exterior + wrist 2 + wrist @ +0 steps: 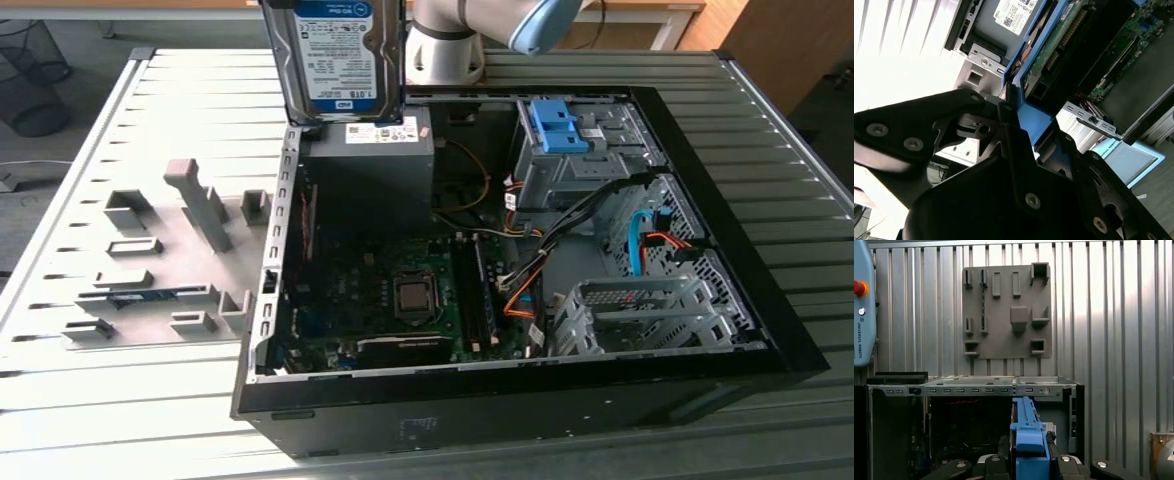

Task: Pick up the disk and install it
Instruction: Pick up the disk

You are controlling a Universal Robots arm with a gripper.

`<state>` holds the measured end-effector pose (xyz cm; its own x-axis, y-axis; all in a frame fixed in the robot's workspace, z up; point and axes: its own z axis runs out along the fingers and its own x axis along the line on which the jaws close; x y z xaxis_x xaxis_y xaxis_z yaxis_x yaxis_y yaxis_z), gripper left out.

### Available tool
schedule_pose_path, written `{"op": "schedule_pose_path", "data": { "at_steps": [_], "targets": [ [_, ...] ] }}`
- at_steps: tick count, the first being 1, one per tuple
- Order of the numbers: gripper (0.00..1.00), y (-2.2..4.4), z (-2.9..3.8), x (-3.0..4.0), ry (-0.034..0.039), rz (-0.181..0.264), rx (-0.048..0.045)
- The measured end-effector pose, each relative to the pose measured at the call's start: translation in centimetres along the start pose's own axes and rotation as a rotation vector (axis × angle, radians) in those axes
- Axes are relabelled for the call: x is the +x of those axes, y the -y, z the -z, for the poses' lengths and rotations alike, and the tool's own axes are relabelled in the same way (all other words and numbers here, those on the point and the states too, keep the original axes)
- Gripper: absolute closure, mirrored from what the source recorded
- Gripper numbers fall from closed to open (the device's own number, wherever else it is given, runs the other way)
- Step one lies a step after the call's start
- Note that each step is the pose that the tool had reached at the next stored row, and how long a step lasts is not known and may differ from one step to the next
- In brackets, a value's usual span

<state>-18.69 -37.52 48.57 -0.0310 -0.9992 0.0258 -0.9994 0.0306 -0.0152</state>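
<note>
The disk (334, 60), a silver hard drive with a white-and-blue label, hangs upright in the air above the case's back corner, over the grey power-supply box (367, 170). Its upper end runs out of the exterior view. In both wrist views its blue carrier bracket (1026, 437) (1035, 121) sits edge-on between the black fingers. My gripper (1026, 462) (1019, 125) is shut on the disk, with the open case below it.
The open computer case (747, 330) lies on a slatted metal table. Inside are the motherboard (400, 290), a drive cage topped by a blue clip (561, 125), cables and a lower metal cage (641, 315). A grey fixture plate (147, 260) lies at the exterior view's left.
</note>
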Motion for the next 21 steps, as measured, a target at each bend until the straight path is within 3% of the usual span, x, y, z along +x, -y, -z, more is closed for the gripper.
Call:
{"op": "schedule_pose_path", "data": {
  "at_steps": [15,21],
  "targets": [
    [0.64,0.52,-0.01,-0.01,0.0001,0.000,0.0001],
    [0.64,1.13,-0.02,-0.04,0.0000,0.000,0.0000]
  ]
}}
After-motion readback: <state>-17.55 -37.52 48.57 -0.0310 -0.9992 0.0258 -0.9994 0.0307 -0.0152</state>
